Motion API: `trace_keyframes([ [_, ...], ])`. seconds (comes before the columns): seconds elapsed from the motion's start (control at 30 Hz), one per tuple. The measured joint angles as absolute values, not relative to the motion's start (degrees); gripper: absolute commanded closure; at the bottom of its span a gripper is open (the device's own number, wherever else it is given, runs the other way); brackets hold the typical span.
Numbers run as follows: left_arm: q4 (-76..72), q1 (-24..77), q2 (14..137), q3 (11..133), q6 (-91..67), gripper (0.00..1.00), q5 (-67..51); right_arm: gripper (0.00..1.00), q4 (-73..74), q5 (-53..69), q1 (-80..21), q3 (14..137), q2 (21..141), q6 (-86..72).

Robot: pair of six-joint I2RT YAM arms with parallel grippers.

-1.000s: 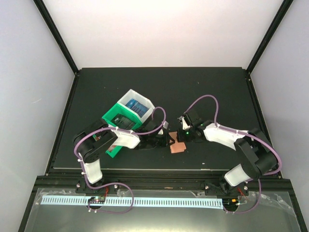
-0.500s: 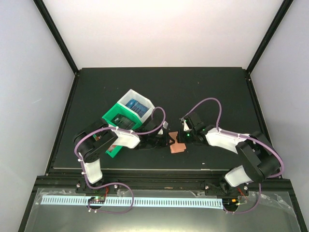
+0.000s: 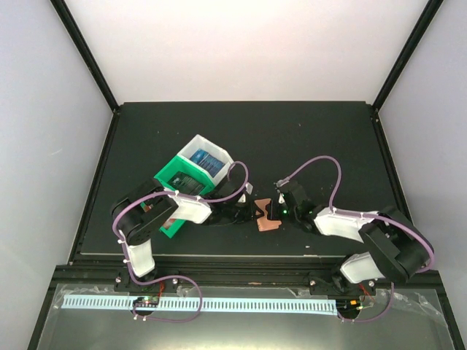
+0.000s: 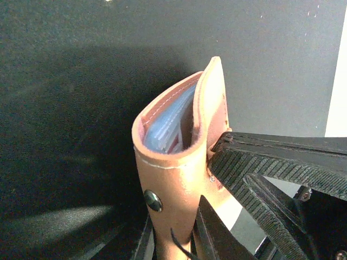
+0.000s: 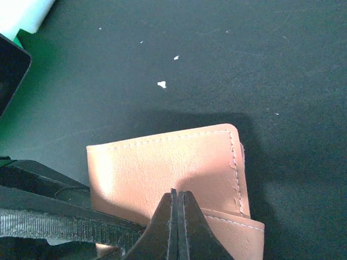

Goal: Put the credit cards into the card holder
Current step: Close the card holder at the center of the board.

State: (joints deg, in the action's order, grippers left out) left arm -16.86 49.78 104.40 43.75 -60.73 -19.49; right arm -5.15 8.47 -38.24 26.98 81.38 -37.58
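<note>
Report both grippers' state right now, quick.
Left gripper: closed on the card holder.
Right gripper: closed, holding nothing, tips at the card holder.

The top external camera sits high above and behind the arm bases, looking down over the whole black tabletop [image 3: 328,138] from afar. The left wrist camera is very close to the salmon-brown leather folding card holder [image 4: 173,162], facing its open edge. The right wrist camera looks down, equally close, on its flat outer face. All three views share that holder.
</note>
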Motion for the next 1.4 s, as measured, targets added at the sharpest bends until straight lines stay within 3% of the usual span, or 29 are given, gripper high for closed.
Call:
trace_keyframes([
  [0.5, -15.7, 48.7, 104.4, 44.4, -61.7, 0.98, -20.6, 0.99, -20.7, 6.1, -39.3, 18.5, 79.9, -44.1],
  [0.93, -16.1, 47.1, 106.9, 47.3, -58.9, 0.98, -23.9, 0.99, 1.8, 12.5, -34.6, 25.0, 73.6, -38.8],
  [1.4, -17.2, 46.8, 107.4, 47.3, -57.5, 0.99, -24.7, 0.99, -3.8, 12.5, -32.6, 25.6, 75.5, -37.5],
])
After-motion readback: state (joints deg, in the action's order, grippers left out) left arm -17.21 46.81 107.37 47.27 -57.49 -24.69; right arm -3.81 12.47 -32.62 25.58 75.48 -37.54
